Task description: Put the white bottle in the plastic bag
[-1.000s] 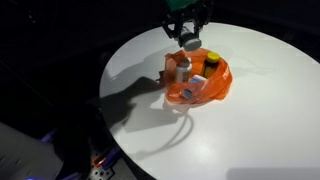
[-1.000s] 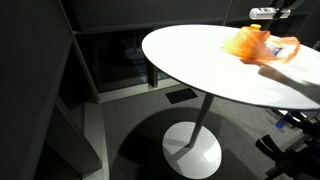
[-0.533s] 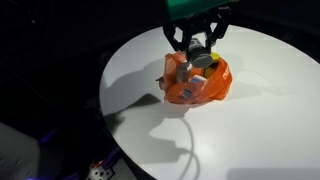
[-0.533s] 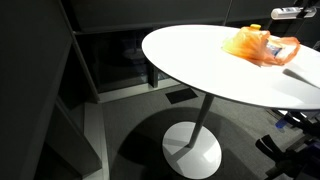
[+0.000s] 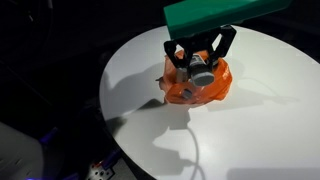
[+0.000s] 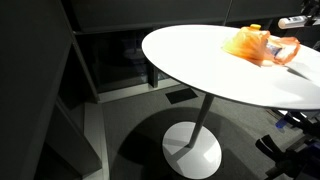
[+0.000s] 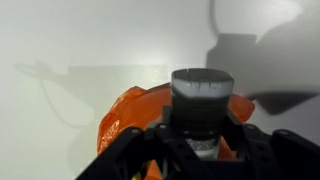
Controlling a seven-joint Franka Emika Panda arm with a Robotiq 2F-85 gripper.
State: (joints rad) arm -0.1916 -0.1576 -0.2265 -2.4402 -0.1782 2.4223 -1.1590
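Observation:
An orange plastic bag (image 5: 208, 90) lies on the round white table (image 5: 250, 130), and it shows in both exterior views (image 6: 252, 45). My gripper (image 5: 198, 60) hangs just above the bag's open top, shut on the white bottle (image 5: 198, 70) with a grey cap. In the wrist view the bottle (image 7: 203, 92) lies on its side between my black fingers (image 7: 203, 140), with the orange bag (image 7: 125, 120) right beneath it. Something pale and a yellow cap show inside the bag; the rest of its contents is hidden by my gripper. In an exterior view only the gripper's edge (image 6: 303, 22) shows at the right border.
The table stands on a single white pedestal (image 6: 195, 148) above a dark floor. Its near edge (image 5: 120, 120) drops off to darkness. The arm's green cover (image 5: 215, 12) fills the top of an exterior view. A dark panel wall (image 6: 40, 90) stands beside the table.
My gripper, with the bottle in it, has come down from above the far side of the bag to right over its opening. The bag has not moved.

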